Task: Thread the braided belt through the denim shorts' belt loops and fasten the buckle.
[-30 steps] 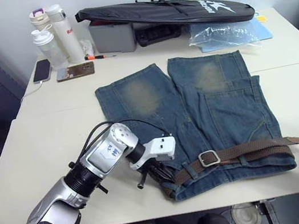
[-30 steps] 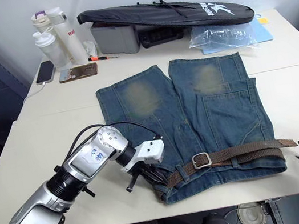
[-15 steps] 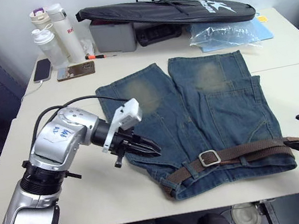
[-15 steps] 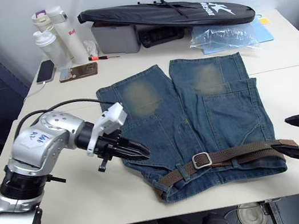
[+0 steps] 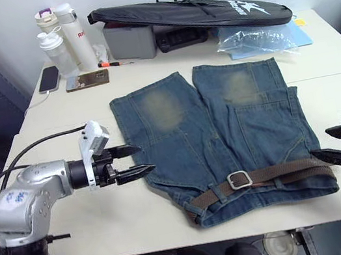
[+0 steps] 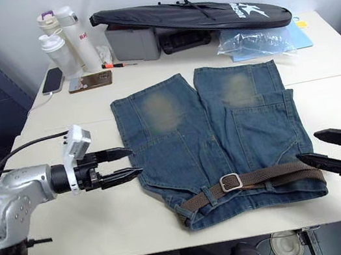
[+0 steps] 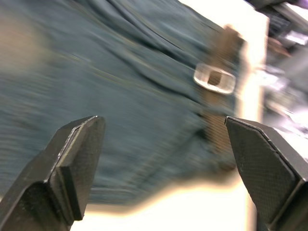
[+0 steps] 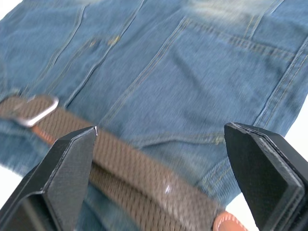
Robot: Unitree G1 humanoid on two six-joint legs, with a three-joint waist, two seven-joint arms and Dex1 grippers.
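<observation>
The denim shorts (image 5: pixel 223 125) lie flat on the table, waistband toward the near edge. The braided belt (image 5: pixel 278 173) runs along that waistband, and the silver buckle (image 5: pixel 238 179) sits on it near the middle. A belt loop (image 5: pixel 217 192) crosses the strap just left of the buckle. My left gripper (image 5: pixel 146 157) hovers open at the left edge of the shorts, holding nothing. My right gripper (image 5: pixel 321 144) stands open beside the belt's right end, empty. In the right wrist view the belt (image 8: pixel 144 178) and buckle (image 8: pixel 33 111) lie beyond the fingers.
At the back stand bottles (image 5: pixel 69 39), a phone (image 5: pixel 47 79), a grey box (image 5: pixel 129 41), a long black bag (image 5: pixel 190 13) and a clear plastic bag (image 5: pixel 254 40). The table's near edge (image 5: pixel 112 247) lies just below the waistband.
My left gripper left the waistband's left end, swung away to the left and opened. My right gripper opened and came in toward the belt's right end.
</observation>
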